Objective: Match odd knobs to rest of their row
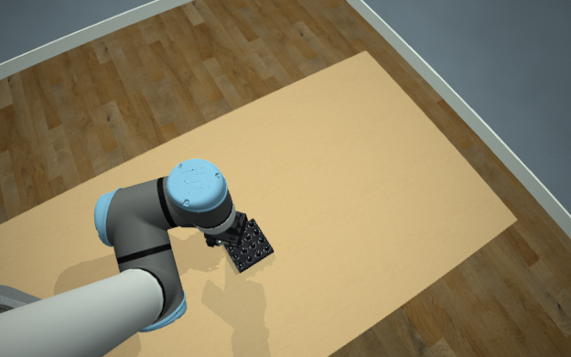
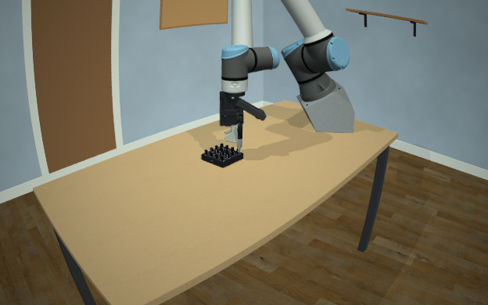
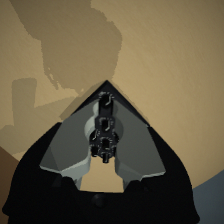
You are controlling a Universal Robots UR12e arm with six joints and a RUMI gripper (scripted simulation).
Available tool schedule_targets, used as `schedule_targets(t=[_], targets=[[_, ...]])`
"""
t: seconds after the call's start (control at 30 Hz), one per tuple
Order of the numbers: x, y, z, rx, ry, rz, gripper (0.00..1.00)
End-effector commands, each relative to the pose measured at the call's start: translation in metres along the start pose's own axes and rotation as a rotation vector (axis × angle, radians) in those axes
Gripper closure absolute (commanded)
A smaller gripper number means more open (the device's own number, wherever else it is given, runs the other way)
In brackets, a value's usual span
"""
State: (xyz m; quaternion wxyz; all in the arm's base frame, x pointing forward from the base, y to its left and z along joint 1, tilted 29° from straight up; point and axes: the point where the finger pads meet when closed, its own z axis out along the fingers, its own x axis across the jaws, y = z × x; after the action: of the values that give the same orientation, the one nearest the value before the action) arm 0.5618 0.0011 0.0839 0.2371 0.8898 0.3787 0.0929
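Observation:
The black knob box (image 1: 256, 260) (image 2: 213, 160) (image 3: 107, 86) lies flat on the table, with short upright black knobs in rows. The row letters, the marks and the knobs' pointers are too small or dark to read. My gripper (image 2: 239, 149) (image 3: 106, 100) points down at the box's corner nearest the arm's base. It looks shut on a corner knob (image 3: 105, 97), which shows between the fingertips in the wrist view. More knobs show between the grey fingers. In the top view the arm hides the fingertips and part of the box.
The box stands on the wooden table (image 1: 358, 160) (image 2: 149, 219). The arm's grey base mount (image 2: 331, 111) stands at the table's far end. Neighbouring knobs stand close to the fingers. Shadows of the arm fall on the table beside the box.

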Motion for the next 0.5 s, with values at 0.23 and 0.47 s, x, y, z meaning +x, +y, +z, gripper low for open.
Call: schedule_targets(t=[0.23,0.47], targets=[[-0.0009,-0.0014,-0.0004,0.001,0.0,0.002,0.89],[-0.0009,-0.0013,-0.0004,0.001,0.0,0.002,0.89]])
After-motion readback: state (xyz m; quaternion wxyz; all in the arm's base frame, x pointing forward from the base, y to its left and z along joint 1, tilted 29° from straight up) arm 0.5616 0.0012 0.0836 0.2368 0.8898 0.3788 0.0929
